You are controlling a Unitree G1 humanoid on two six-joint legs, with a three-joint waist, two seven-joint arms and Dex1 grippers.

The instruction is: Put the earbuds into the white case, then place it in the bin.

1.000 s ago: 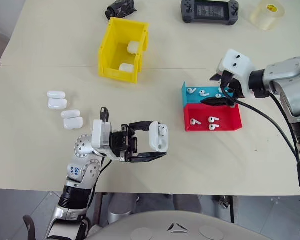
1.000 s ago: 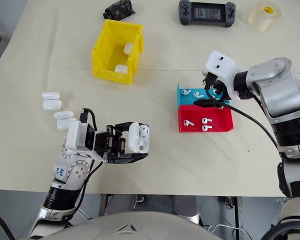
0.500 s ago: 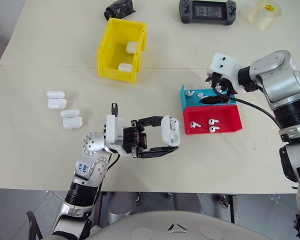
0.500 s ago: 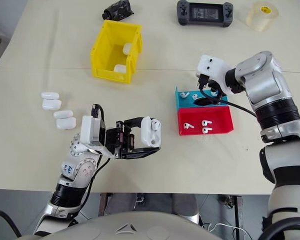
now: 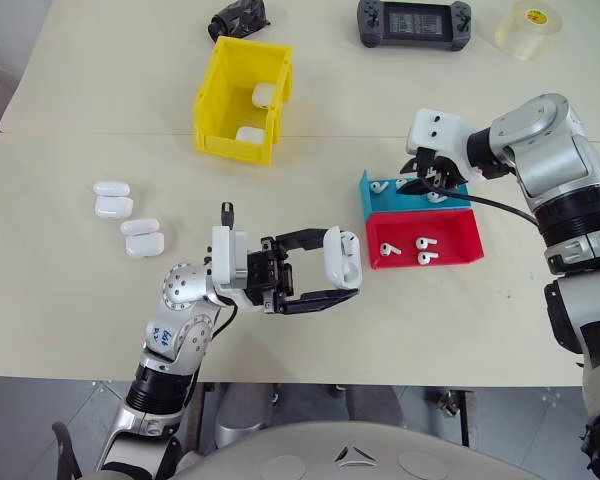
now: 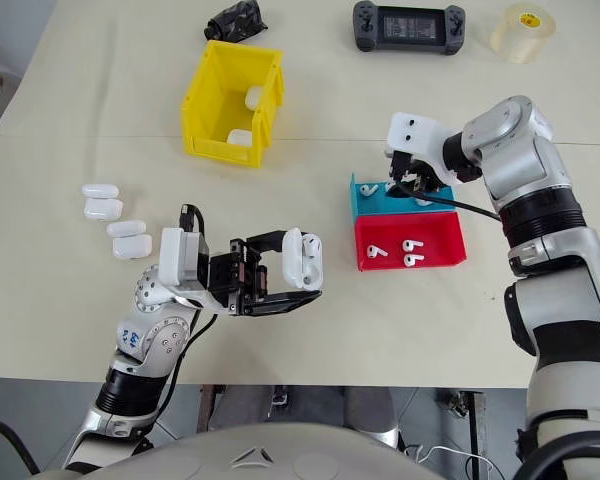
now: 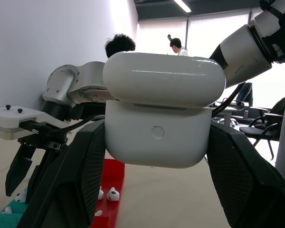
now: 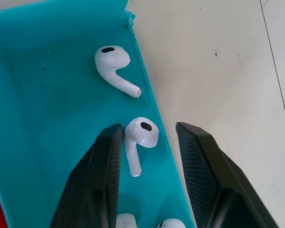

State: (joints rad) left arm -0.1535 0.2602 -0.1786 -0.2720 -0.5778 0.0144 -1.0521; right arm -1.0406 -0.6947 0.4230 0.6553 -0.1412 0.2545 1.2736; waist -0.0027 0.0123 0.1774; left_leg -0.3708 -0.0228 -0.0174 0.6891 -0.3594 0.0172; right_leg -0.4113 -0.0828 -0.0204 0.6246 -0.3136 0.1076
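Open white case (image 5: 341,257) upright, earbuds (image 8: 138,137) in trays, yellow bin (image 5: 220,100) behind.

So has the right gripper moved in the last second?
Yes. The right gripper has moved left above the blue tray, its fingers now above an earbud; a second ago it hung above the tray's right end.

A black handheld game console (image 5: 405,22) lies at the tabletop's far edge, a roll of clear tape (image 5: 532,27) near the far right corner – a crumpled black object (image 5: 238,18) farther left. A blue tray (image 5: 378,195) abuts a red tray (image 5: 450,246) toward the right edge.
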